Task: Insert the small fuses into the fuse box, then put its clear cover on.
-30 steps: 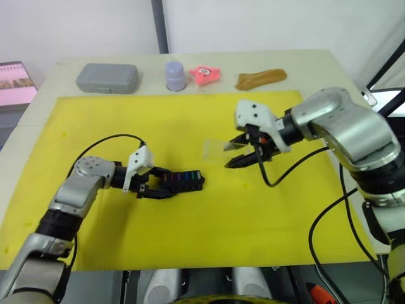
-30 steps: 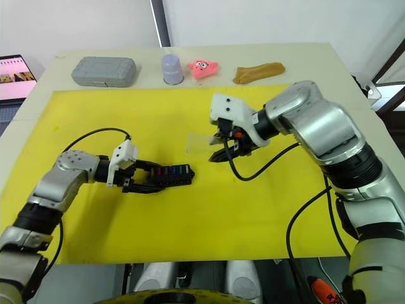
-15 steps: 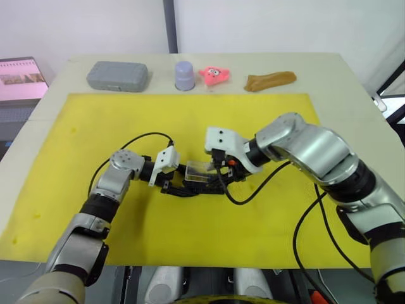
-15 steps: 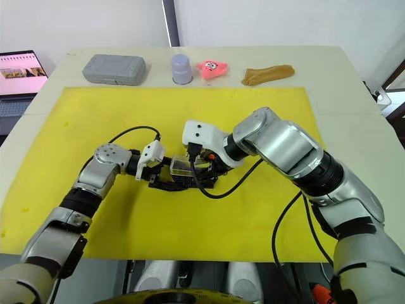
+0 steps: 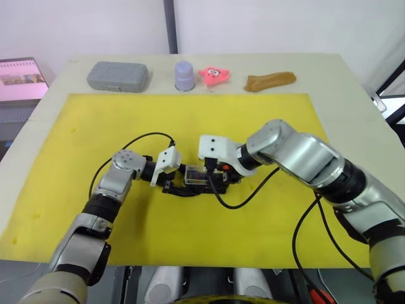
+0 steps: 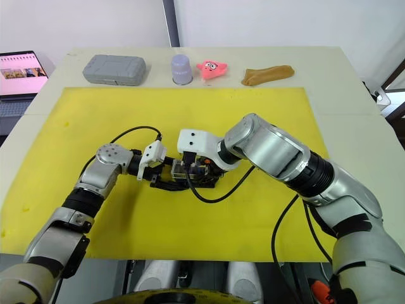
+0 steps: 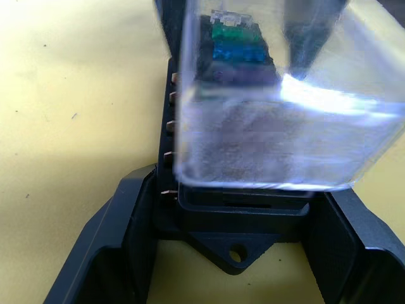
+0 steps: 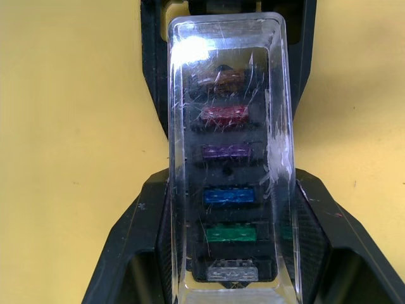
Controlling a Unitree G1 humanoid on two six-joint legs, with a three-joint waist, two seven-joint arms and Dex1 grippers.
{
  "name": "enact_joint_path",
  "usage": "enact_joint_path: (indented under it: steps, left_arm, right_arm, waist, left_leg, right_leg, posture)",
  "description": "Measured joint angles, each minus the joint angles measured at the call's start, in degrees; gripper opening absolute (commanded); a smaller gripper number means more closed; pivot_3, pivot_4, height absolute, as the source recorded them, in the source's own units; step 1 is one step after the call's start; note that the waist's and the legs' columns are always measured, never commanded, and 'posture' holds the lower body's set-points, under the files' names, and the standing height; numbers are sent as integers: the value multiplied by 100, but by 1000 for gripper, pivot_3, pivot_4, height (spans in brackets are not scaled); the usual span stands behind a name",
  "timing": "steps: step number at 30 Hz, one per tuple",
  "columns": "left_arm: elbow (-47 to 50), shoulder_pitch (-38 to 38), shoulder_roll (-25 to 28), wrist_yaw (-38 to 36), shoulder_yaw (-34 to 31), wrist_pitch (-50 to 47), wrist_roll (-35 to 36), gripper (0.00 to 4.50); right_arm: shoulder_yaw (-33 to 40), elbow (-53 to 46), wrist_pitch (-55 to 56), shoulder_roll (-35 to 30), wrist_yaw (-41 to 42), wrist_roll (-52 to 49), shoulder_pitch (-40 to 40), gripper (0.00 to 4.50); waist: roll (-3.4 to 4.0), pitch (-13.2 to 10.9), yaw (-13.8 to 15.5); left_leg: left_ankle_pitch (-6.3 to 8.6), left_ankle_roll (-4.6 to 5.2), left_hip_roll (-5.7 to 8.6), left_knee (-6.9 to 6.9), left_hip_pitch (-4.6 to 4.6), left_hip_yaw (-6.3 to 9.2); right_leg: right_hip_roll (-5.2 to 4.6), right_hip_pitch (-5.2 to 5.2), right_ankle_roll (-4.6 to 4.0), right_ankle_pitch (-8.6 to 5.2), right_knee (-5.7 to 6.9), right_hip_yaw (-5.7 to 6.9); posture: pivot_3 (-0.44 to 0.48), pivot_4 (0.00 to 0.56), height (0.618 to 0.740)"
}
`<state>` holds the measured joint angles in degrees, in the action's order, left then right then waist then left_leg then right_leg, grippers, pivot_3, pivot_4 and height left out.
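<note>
Grey case [image 5: 117, 76], cup [image 5: 184, 75] (lilac)

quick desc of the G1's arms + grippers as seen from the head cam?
Both arms are silver-grey metal shells with black joint bands. Each wrist carries a white camera block, and a loose black cable loops from it over the yellow mat. The left gripper and right gripper each have two black fingers.

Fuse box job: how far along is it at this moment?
Done: six fuses sit in the fuse box.
In hand: left gripper clamps the box; right gripper holds the clear cover over it.
Left: whether it is fully seated cannot be told; release.
</note>
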<state>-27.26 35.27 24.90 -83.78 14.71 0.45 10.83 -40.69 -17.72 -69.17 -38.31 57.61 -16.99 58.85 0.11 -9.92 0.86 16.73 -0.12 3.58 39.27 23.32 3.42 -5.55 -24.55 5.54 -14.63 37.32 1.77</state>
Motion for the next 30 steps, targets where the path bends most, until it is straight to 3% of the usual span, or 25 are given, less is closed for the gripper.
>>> enact_joint_path:
  steps: [20,22,26,30]
  left_arm:
    - [-3,0,-69,21,-23,-12,-28,2558]
    - [0,-1,-70,21,-22,-16,-29,2558]
    - [3,-17,-69,33,-24,-38,-32,2558]
    - [12,-20,-69,42,-24,-45,-32,2558]
  right_arm:
    - [-66,-175,-112,-143,11,9,4,1716]
    - [-66,-187,-112,-145,5,6,-7,2775]
    - [-105,-261,-159,-151,34,-20,-63,4472]
    - [-112,-239,-167,-123,7,-16,-73,4472]
  waist:
    - [-1,1,4]
    - [-1,1,4]
    - [-2,4,-8]
    - [-2,4,-6]
  left_leg:
    - [2,5,2,0,-1,2]
    - [1,4,2,0,-1,2]
    - [2,6,2,0,-4,2]
    - [2,7,2,0,-3,3]
  right_leg:
    - [-2,4,1,0,-1,0]
    - [-2,4,1,0,-1,0]
    - [-1,4,1,0,0,-1]
    - [-1,4,1,0,0,-1]
  posture:
    - [0,150,731]
    - [0,150,731]
    - [0,150,731]
    - [0,150,731]
